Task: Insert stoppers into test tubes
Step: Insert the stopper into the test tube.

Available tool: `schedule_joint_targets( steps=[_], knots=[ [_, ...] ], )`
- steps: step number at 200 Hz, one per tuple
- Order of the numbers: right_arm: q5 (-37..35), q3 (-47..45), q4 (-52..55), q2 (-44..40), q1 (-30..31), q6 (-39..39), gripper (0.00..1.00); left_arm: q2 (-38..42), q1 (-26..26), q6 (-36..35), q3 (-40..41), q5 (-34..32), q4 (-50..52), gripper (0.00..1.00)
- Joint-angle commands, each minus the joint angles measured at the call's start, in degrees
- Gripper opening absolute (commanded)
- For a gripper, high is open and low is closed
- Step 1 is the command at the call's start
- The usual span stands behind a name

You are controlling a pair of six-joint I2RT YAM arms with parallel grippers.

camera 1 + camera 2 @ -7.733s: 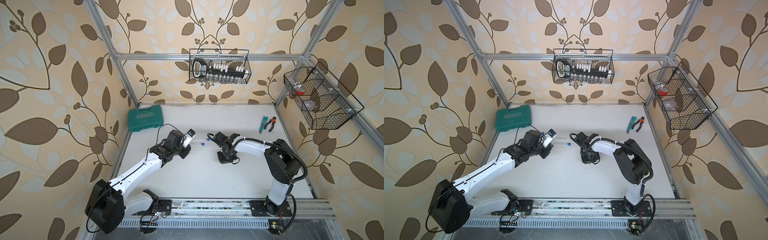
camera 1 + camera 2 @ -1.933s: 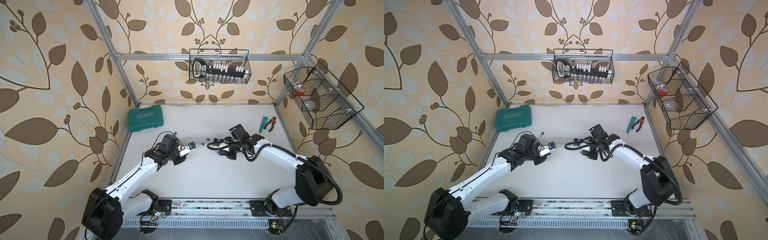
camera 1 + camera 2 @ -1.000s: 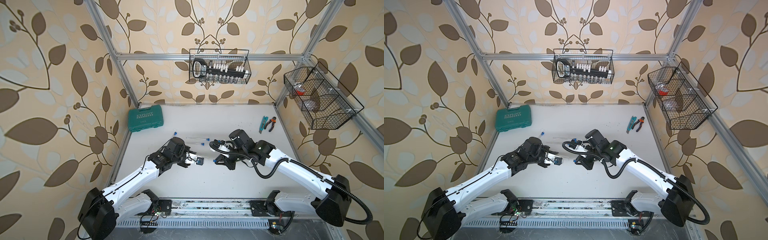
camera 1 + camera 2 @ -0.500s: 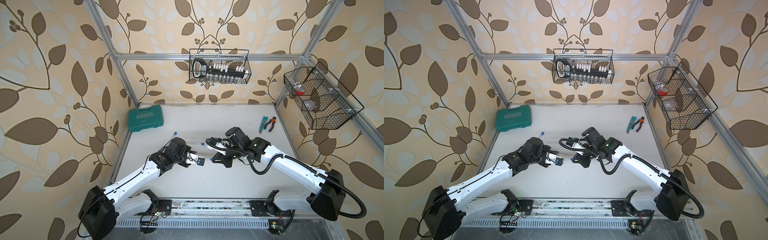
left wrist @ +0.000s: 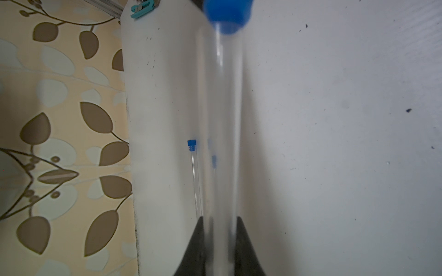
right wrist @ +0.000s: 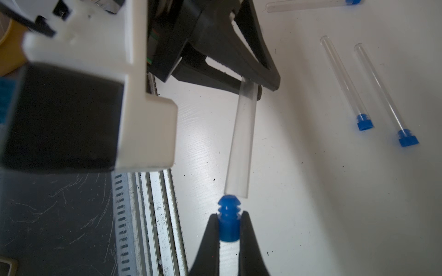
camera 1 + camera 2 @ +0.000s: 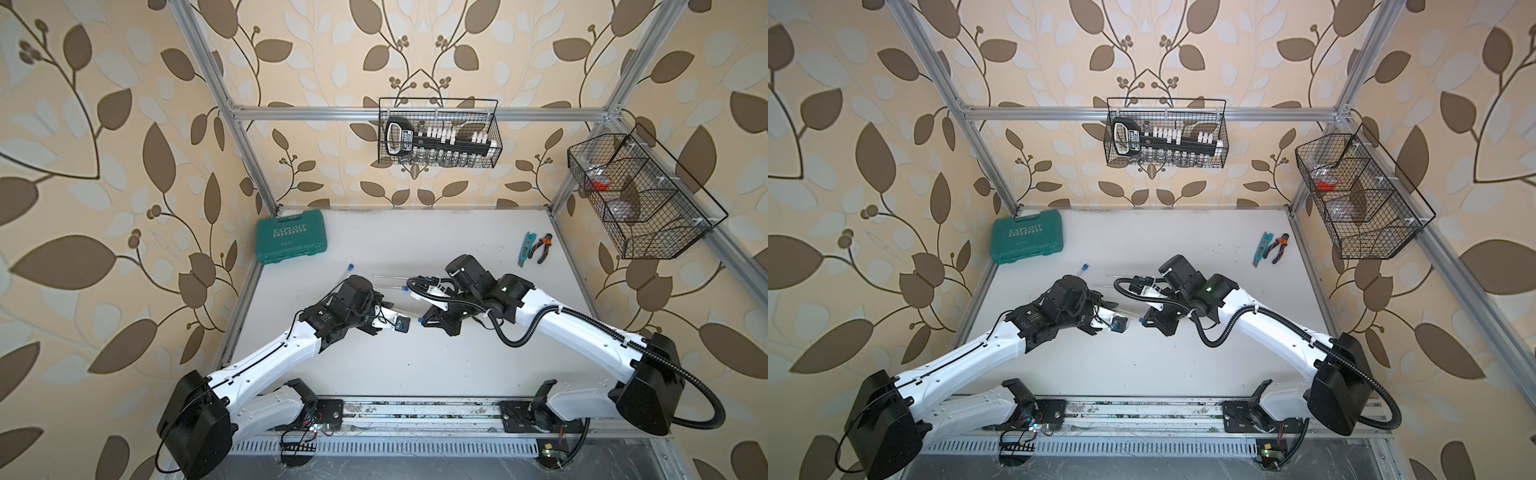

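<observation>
A clear test tube point(image 6: 241, 141) is clamped near its closed end by my left gripper point(image 6: 250, 83), which is shut on it above the table's middle. Its open mouth points at a blue stopper point(image 6: 228, 219). My right gripper point(image 6: 228, 227) is shut on that stopper, whose ribbed tip sits just short of the tube mouth, slightly off to one side. In the left wrist view the tube point(image 5: 221, 143) runs out from the left gripper point(image 5: 220, 222) to the stopper point(image 5: 227, 14). In a top view the right gripper point(image 7: 424, 321) faces the left gripper point(image 7: 392, 308). Three stoppered tubes point(image 6: 344, 81) lie behind.
A green tool case point(image 7: 291, 235) lies at the back left, and a cutter with pliers point(image 7: 536, 248) at the back right. Wire baskets hang on the back wall point(image 7: 438, 133) and the right wall point(image 7: 640, 195). The metal base rail point(image 7: 415, 411) runs along the front edge.
Both arms have turned the tube and the stopper to face each other, and over the last second the right gripper has edged the stopper left, closer to the tube mouth. The left grip is unchanged; the right gripper has closed on the stopper.
</observation>
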State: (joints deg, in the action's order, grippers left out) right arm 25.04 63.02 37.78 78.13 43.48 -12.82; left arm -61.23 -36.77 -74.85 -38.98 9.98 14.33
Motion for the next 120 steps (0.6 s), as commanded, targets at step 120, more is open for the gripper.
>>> schedule_joint_targets(
  steps=[120],
  knots=[
    [-1.0, 9.5, -0.1, 6.6, 1.4, 5.5, 0.04, 2.5, -6.0, -4.9, -0.2, -4.3, -2.2, 0.0]
  ],
)
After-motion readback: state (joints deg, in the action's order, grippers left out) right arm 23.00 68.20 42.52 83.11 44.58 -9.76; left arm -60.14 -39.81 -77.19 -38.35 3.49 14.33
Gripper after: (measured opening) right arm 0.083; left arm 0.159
